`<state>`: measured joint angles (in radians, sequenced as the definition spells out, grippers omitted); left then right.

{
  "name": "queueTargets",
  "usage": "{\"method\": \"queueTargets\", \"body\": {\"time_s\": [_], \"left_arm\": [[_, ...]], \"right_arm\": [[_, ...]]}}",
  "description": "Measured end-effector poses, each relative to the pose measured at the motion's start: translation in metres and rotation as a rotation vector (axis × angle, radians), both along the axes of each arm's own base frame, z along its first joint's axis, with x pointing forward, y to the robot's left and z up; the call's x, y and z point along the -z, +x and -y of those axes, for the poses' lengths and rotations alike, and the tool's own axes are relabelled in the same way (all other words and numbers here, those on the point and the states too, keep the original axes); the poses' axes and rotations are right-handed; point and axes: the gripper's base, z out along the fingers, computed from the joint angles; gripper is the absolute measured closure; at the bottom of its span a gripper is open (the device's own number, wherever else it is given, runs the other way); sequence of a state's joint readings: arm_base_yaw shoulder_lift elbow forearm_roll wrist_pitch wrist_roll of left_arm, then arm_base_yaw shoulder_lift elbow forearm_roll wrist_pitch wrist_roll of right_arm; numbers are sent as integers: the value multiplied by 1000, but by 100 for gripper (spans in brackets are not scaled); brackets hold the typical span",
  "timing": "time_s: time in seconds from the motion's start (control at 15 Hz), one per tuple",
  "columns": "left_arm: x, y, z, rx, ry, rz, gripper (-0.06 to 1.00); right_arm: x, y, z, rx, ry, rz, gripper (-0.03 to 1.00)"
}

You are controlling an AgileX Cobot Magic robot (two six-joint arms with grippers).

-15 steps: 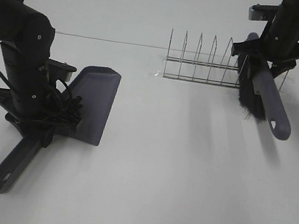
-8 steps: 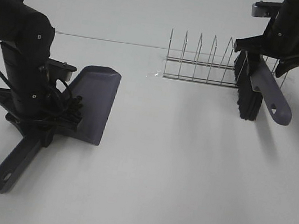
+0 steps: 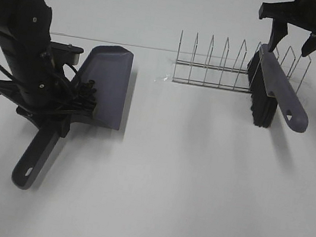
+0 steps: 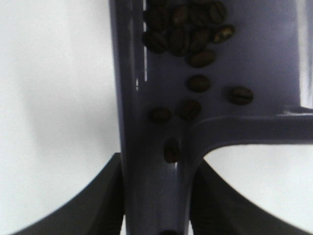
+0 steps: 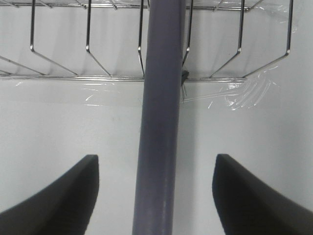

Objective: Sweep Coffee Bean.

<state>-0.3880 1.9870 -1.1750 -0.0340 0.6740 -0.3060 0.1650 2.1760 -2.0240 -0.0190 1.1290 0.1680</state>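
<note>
Exterior high: right gripper (image 3: 291, 38) now clear of brush (image 3: 273, 92).

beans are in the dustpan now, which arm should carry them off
Left. Its claw is shut on the dustpan handle, with the beans inside the pan. The right claw is open above the brush, which leans in the rack.

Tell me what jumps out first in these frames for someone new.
The left hand is clamped on the handle of the purple dustpan at the left of the table, and the left wrist view shows the coffee beans lying inside it. At the far right, the brush rests in the wire rack with the right hand open above it, not touching.
</note>
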Motion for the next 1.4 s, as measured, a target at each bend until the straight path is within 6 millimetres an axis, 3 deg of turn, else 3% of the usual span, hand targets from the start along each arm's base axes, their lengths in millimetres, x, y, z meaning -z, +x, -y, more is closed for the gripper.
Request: {"method": "queueTargets", "body": {"time_s": [0.67, 0.87, 1.0, 1.13, 1.27, 1.33, 1.4], "left_arm": [[19, -5, 14, -25, -26, -90, 57], [16, -4, 14, -26, -32, -80, 37], [15, -4, 14, -26, -32, -79, 34], [1, -5, 14, -15, -42, -51, 34], [-28, -6, 11, 10, -50, 21, 34], [-76, -14, 4, 44, -48, 130, 33], [-98, -21, 0, 59, -40, 172, 33]], "right_arm": [[1, -7, 1, 2, -7, -72, 33], [-7, -10, 1, 2, -5, -62, 33], [-13, -12, 2, 0, -5, -53, 33], [-20, -14, 2, -9, -6, -40, 33], [-34, -20, 3, -13, -1, -12, 33], [-55, -32, 4, -26, 12, 24, 33], [-63, -41, 4, -33, 23, 32, 33]]}}
